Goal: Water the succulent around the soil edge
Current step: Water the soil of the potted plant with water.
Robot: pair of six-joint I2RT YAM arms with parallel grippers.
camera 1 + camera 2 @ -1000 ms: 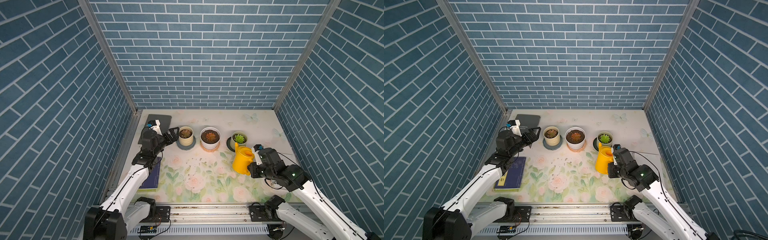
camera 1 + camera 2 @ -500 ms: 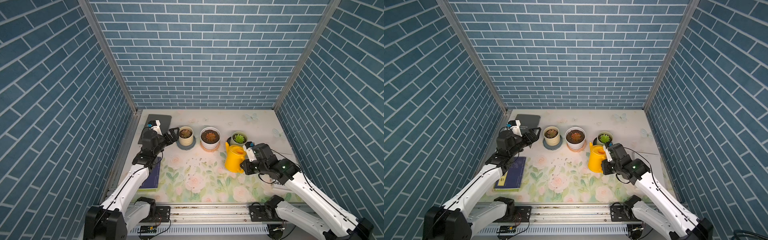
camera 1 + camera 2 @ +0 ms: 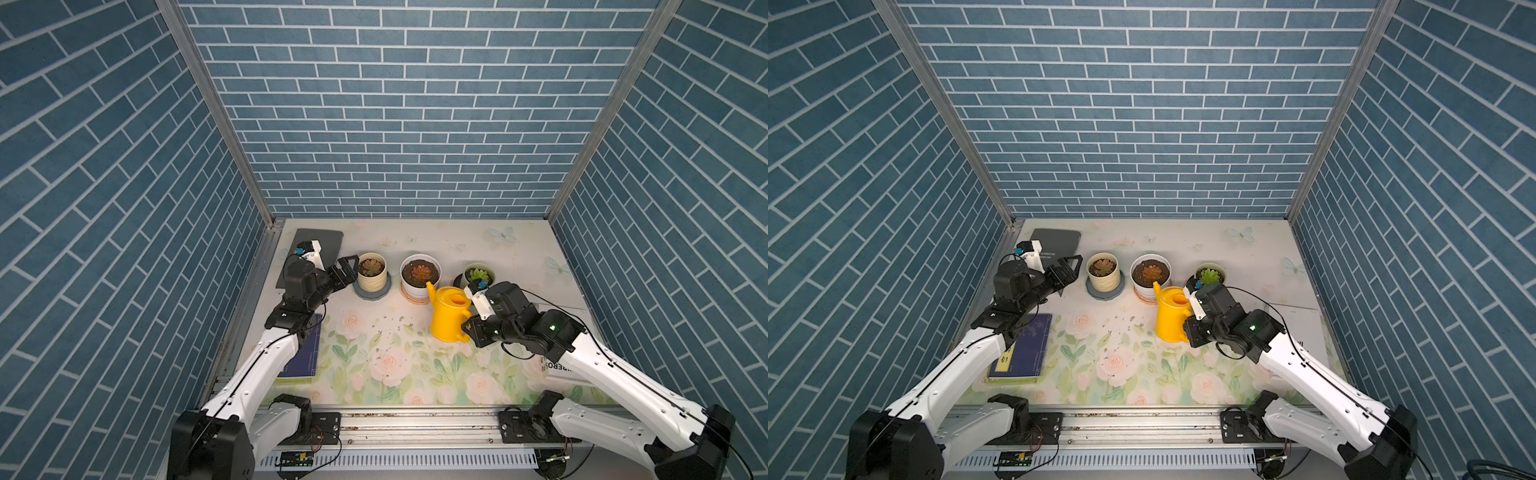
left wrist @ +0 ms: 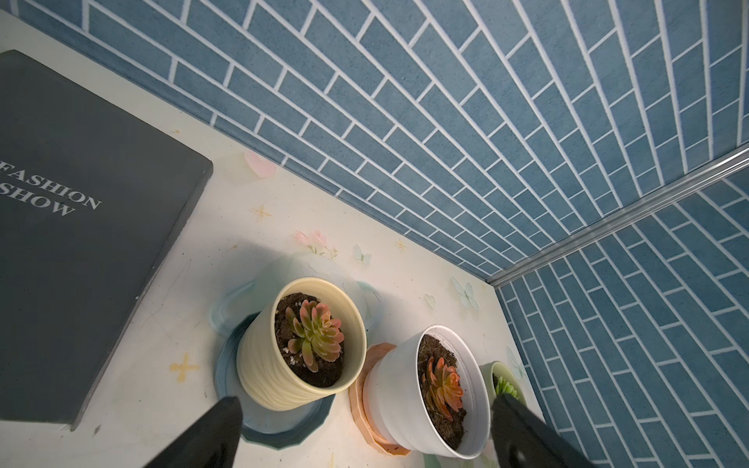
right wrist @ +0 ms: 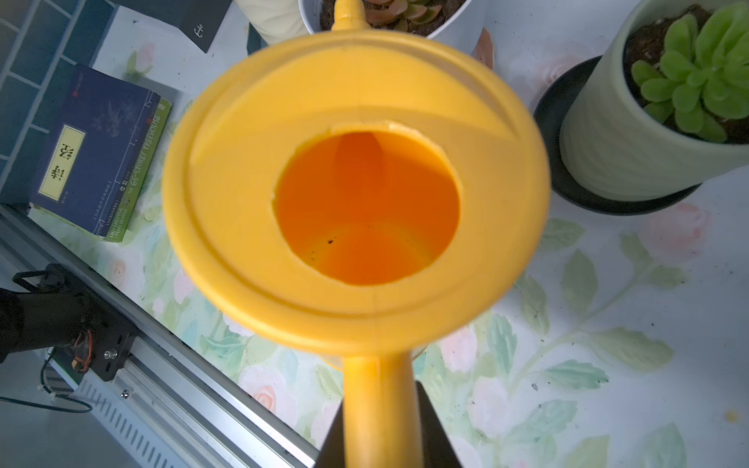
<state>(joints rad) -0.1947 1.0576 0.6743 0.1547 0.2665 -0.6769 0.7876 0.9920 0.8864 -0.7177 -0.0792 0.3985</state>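
Pots [image 3: 371, 280] [image 3: 419, 286] [image 3: 482, 279] number three; right pincer [image 3: 468, 326] clenches one watering can [image 3: 446, 316], left pincer [image 3: 348, 269] released.

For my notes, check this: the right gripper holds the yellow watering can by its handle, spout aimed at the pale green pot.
Wrong pot: the spout aims at the white pot, as the right wrist view shows.

Floral table [image 3: 457, 245] holds a black book [image 4: 81, 202], blue book [image 3: 1025, 349], grey-blue saucer [image 4: 227, 364], peach saucer [image 4: 356, 389], dark saucer [image 5: 583, 200], scattered soil crumbs [image 3: 392, 320]
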